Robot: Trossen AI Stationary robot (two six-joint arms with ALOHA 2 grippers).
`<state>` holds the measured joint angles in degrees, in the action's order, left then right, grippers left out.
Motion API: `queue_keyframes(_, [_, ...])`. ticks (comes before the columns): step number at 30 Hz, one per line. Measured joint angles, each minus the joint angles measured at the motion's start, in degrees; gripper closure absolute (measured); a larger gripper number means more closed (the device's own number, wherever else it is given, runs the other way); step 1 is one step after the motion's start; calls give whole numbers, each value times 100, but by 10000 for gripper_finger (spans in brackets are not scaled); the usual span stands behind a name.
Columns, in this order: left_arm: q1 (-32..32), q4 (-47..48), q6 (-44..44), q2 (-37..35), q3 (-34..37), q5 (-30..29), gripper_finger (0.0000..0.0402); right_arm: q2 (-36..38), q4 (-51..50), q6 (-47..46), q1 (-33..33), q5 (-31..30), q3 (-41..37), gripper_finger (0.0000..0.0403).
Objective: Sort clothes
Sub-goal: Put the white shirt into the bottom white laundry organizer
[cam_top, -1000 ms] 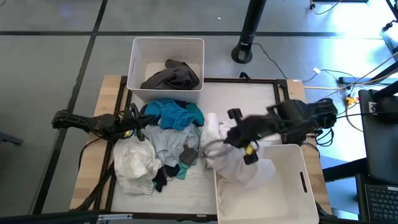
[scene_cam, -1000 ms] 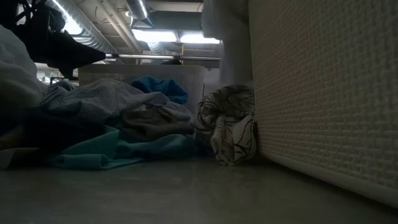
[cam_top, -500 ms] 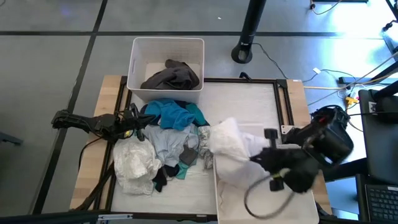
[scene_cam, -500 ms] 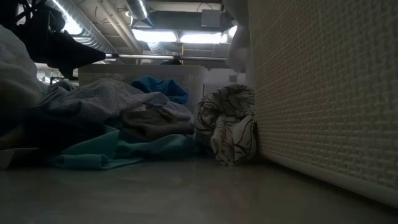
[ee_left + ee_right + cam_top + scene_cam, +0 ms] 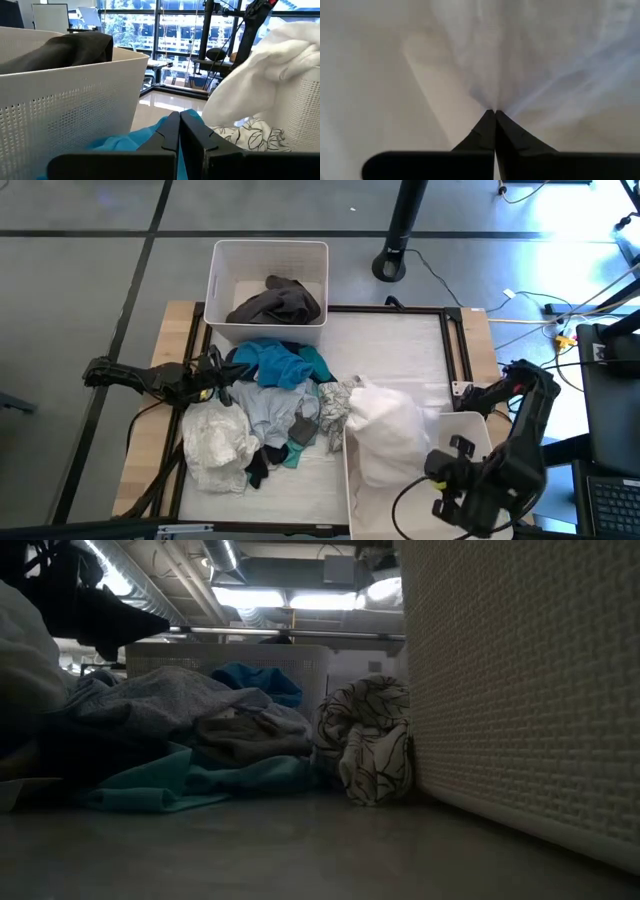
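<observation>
Right wrist view: right gripper (image 5: 494, 111) pinches the white garment (image 5: 385, 430), draped over the near bin's rim (image 5: 347, 480); releasing now risks it sliding out.

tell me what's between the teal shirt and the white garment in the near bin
In the high view, a grey-white patterned cloth lies between the teal shirt and the white garment draped over the near bin.

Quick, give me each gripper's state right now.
Left gripper: shut, holding nothing, waiting by the teal-blue garment.
Right gripper: shut on the white garment, over the near bin.
</observation>
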<state>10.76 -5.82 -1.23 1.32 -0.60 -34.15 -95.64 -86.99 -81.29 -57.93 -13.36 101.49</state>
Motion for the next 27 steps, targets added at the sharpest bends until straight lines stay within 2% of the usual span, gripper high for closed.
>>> queue_keyframes(5, [-2,-157,297,-9,0,-1,398,0,555,-369,-11,284,-1163,380])
queue_keyframes(9, [-4,-243,297,-9,0,-1,398,0,826,-380,130,1252,-1639,340])
queue_keyframes(13, [-4,-254,286,-9,0,-2,398,-9,724,-229,242,2217,-1502,277])
queue_keyframes(18, [-4,-254,275,-9,0,0,398,35,327,-118,508,2957,-636,200])
queue_keyframes(20, [-4,-252,273,-7,0,-1,398,35,51,-63,630,2929,-137,179])
queue_keyframes(22, [-4,-252,273,-8,0,0,398,39,-201,-5,765,2620,398,163])
queue_keyframes(24, [-4,-248,273,-7,0,0,398,45,-311,264,868,2010,881,153])
queue_keyframes(27, [-4,-230,273,-7,0,0,398,90,-311,1185,1035,771,1408,145])
